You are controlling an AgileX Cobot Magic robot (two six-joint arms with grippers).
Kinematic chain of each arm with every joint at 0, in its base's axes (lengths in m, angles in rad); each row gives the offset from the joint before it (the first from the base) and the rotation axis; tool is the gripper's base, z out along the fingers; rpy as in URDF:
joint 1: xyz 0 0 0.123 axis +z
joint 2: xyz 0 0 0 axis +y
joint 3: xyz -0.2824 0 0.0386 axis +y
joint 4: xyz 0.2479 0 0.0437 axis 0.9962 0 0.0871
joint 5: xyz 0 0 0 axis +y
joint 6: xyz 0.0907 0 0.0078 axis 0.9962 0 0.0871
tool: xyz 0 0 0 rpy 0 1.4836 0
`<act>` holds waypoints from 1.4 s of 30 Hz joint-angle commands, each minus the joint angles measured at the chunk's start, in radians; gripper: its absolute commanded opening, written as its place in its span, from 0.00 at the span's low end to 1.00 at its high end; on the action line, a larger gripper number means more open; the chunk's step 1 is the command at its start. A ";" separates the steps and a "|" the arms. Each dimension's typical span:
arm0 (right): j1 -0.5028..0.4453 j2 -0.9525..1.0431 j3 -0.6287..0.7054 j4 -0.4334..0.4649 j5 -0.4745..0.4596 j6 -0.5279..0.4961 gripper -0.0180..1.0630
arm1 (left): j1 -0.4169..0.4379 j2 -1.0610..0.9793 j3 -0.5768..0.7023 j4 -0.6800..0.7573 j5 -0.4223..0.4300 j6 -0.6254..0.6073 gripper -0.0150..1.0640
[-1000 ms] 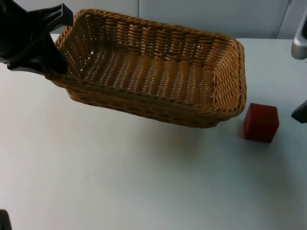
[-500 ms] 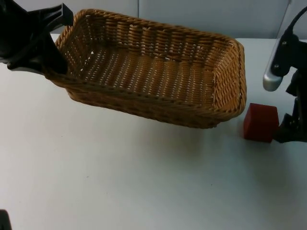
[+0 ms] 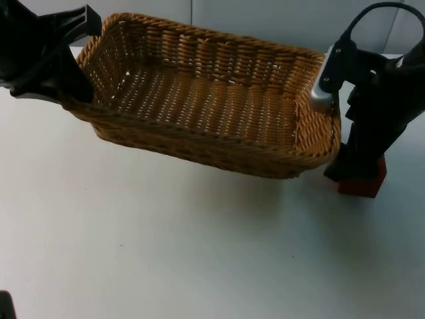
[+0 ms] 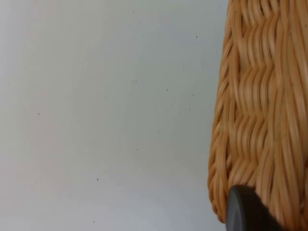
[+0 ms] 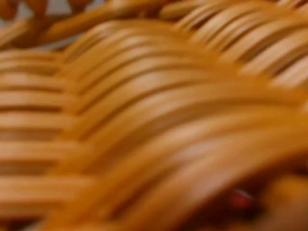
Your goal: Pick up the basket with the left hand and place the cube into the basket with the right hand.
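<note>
The left gripper (image 3: 74,78) holds the wicker basket (image 3: 212,100) by its short end wall, fingers clamped on the rim and the basket raised clear of the white table (image 3: 166,252). At the basket's far end the right gripper (image 3: 355,174) has descended onto the red cube (image 3: 364,185), which sits on the table just beside the basket's wall; whether its fingers are apart or closed around the cube cannot be told. To do this step well, the fingers should straddle the cube squarely, close on opposite flat faces, then lift straight up before crossing the rim. No brand, label or writing can be read anywhere.
</note>
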 commanded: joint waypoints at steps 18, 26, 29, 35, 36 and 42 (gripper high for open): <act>0.000 0.013 -0.008 -0.078 0.104 0.147 0.96 | 0.000 -0.015 0.001 -0.032 -0.008 -0.004 0.01; -0.031 0.013 -0.008 -0.071 0.137 0.188 0.92 | 0.000 -0.015 0.001 -0.032 -0.008 -0.004 0.01; -0.039 0.013 -0.008 -0.071 0.140 0.190 0.73 | 0.000 -0.015 0.001 -0.032 -0.010 -0.004 0.01; -0.039 0.013 -0.008 -0.071 0.114 0.190 0.39 | 0.000 -0.015 0.001 -0.032 -0.010 -0.004 0.01; -0.039 0.013 -0.008 -0.071 0.110 0.190 0.36 | 0.000 -0.015 0.001 -0.032 -0.010 -0.004 0.01; -0.039 0.013 -0.008 -0.071 0.100 0.195 0.33 | 0.000 -0.015 0.001 -0.032 -0.010 -0.004 0.01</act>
